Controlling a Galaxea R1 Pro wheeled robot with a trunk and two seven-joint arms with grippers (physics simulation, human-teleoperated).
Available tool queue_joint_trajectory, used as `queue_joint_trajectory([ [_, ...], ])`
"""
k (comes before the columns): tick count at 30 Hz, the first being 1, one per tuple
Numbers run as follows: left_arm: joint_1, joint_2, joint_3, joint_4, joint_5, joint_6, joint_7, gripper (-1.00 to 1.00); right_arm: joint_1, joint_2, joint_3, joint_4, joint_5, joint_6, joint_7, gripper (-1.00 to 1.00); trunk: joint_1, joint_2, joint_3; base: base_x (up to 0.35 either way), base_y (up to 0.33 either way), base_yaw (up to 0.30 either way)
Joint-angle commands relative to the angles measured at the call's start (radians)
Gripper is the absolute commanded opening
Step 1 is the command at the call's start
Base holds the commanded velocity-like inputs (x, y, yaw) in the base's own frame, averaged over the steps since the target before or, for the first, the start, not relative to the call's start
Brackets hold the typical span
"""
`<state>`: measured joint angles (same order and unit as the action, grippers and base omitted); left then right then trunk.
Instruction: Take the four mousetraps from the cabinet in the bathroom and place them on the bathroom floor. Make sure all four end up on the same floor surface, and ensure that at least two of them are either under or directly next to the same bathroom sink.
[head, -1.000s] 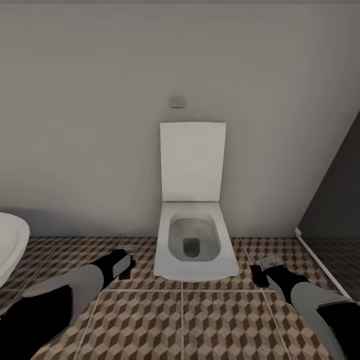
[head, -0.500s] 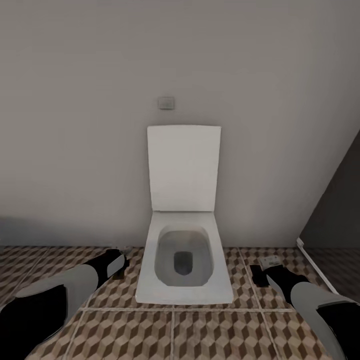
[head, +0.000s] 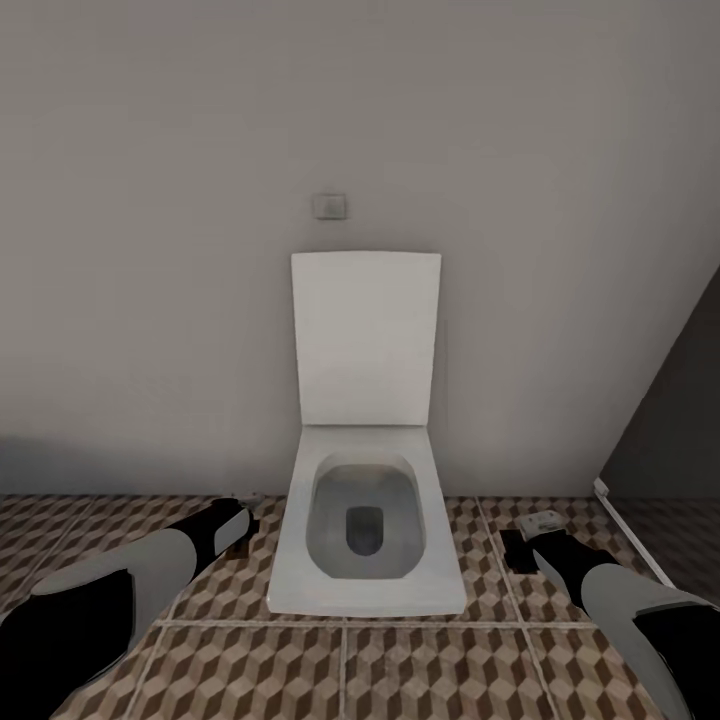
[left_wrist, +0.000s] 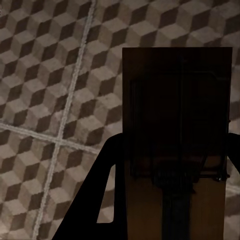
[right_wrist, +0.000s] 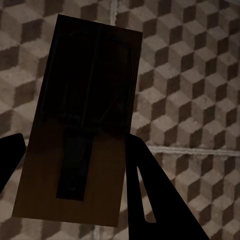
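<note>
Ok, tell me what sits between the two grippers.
In the head view, the white toilet stands on the bathroom floor between the left gripper and the right gripper, lid raised.

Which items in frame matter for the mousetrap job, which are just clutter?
Job:
- mousetrap in left pincer
- mousetrap in right pincer
- left pincer
- right pincer
- bathroom floor

Not part of it:
- toilet, lid up
- flush plate
- dark partition

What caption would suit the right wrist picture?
Right gripper holding a wooden mousetrap above the cube-patterned bathroom floor.
</note>
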<state>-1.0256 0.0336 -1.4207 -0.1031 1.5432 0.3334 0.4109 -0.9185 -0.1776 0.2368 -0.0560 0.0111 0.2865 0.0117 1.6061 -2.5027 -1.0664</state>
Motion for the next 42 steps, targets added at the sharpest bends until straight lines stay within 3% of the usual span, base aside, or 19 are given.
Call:
queue_joint_trajectory([
  [1, -0.001, 0.001, -0.005, -0.004, 0.004, 0.004, 0.009, -1.00, 0.000, 0.000, 0.006, -0.002, 0.001, 0.006, 0.001, -1.00, 0.000, 0.000, -0.001, 0.000, 0.000, 0.000],
  [13, -0.001, -0.010, -0.006, -0.010, 0.003, 0.004, 0.011, -1.00, 0.000, 0.000, 0.006, -0.004, 0.001, 0.006, 0.001, -1.00, 0.000, 0.000, -0.001, 0.000, 0.000, 0.000],
  [42, -0.001, -0.008, -0.003, -0.010, 0.003, 0.004, 0.009, -1.00, 0.000, -0.003, 0.006, -0.007, 0.002, -0.025, 0.007, -1.00, 0.013, -0.007, -0.113, 0.000, 0.000, 0.000],
])
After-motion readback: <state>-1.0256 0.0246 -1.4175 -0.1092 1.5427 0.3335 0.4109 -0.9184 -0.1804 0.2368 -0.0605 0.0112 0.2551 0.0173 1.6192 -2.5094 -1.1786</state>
